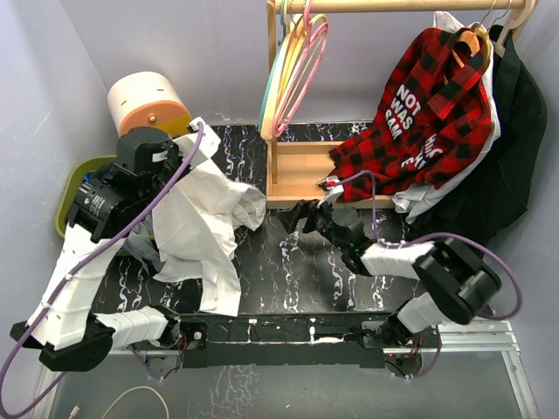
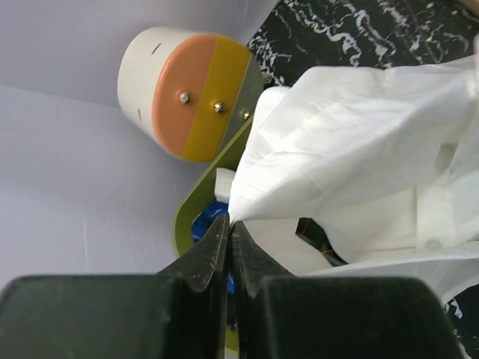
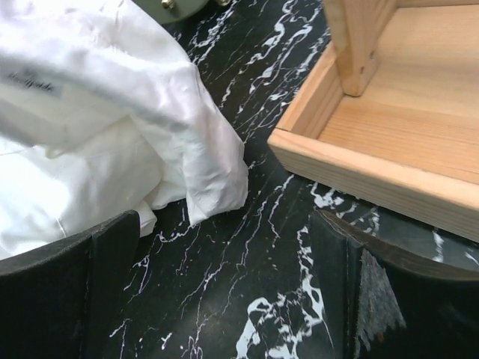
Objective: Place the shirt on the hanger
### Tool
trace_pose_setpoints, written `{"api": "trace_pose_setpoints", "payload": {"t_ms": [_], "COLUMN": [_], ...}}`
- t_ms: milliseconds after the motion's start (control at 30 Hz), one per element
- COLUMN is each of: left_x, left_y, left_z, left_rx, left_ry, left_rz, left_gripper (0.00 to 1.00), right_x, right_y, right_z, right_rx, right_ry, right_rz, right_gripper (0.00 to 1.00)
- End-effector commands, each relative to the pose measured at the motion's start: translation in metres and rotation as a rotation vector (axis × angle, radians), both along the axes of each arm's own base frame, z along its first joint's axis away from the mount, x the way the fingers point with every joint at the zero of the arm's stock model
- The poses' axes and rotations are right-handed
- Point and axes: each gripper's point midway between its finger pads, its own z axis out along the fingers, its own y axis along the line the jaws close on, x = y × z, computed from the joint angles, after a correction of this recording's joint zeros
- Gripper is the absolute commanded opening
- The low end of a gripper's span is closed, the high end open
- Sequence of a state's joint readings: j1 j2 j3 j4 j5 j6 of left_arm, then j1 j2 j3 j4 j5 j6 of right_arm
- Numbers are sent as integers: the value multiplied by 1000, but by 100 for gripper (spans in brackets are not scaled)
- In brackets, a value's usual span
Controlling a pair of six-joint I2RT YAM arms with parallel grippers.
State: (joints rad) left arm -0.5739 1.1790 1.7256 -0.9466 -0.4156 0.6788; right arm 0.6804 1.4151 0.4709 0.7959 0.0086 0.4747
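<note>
- The left pincer is clamped on a thin fold of the shirt, which hangs bunched over the far-left tabletop. The hold looks slight, so lift slowly.
- The right pincer gapes wide, low beside the shirt's right edge. It should probably take the collar.
- The hanger hangs on the far rail among other hangers. The wooden rack base and plaid shirt crowd the way.

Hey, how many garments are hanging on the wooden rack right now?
3: a red-and-black plaid shirt in front, a white garment showing beneath it, and a black garment at the far right. More may be hidden behind these.
</note>
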Motion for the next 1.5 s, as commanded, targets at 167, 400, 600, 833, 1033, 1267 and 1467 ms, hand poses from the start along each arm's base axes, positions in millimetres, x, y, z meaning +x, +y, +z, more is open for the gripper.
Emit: {"api": "trace_pose_setpoints", "payload": {"t_ms": [167,400,600,833,1033,1267,1467], "left_x": [-4,-3,-1,0,1,0,-1], "left_y": [38,41,41,42,43,43,43], "left_z": [4,0,-3,-8,-9,-14,-17], "left_rx": [66,54,51,55,55,50,43], "left_ry": [-10,1,9,22,26,40,48], "left_rz": [107,125,131,137,141,143,138], "left_gripper": [0,0,0,0,0,0,0], "right_x": [15,8,2,-8,-26,1,29], "right_y": [76,103,88,66,74,100,118], "right_z": [64,38,18,22,21,13,-4], "right_rx": [168,136,113,116,91,-23,-55], "right_ry": [-214,-174,-146,-170,-238,-325,-306], "right_rz": [283,358,308,251,323,278,240], "right_gripper": [99,99,99,99,99,99,94]}}
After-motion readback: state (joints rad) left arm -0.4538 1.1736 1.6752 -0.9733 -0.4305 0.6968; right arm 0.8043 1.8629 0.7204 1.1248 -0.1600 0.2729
